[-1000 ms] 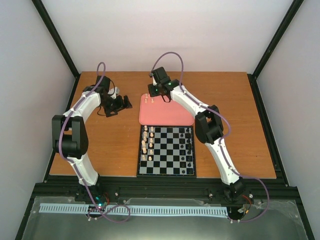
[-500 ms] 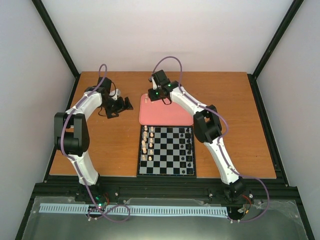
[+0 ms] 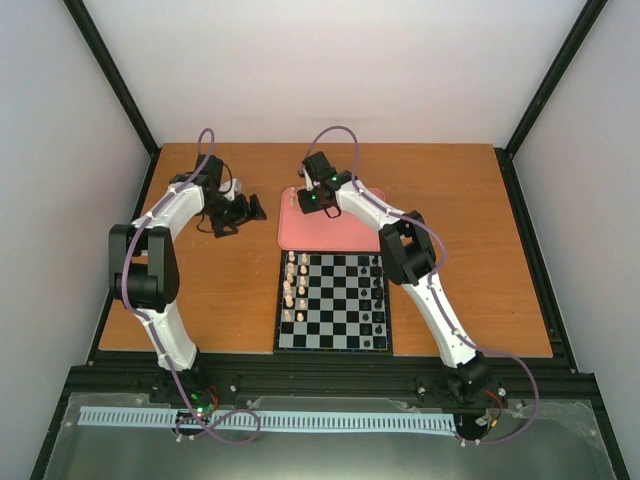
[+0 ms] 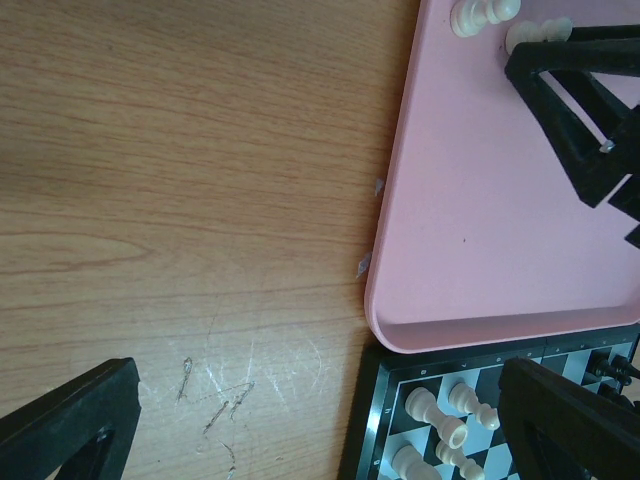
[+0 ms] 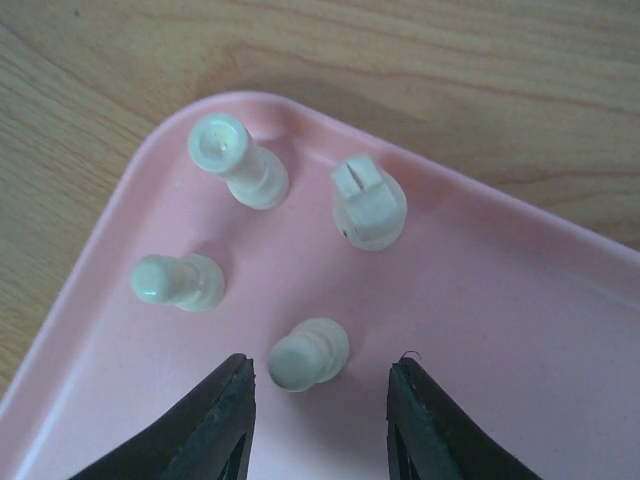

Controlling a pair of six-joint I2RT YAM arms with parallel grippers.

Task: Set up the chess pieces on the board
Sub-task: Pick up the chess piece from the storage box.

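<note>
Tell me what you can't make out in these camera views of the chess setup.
Top view: the chess pieces on the board are too small to tell their types; those on the pink tray are mostly hidden under the right gripper.
Left wrist: the board is cut off by the bottom edge and a finger of the left gripper.

Your right gripper (image 3: 308, 200) has come down and slightly nearer over the pink tray (image 3: 335, 238), into its far left corner. In the top view some pale chess pieces (image 5: 308, 352) still show just left of it. Behind it, your right arm's elbow (image 3: 402, 252) has shifted only slightly left, still just beside the board's far right corner. The forearm (image 3: 360, 205) now lies lower and further left across the tray's far right part.
</note>
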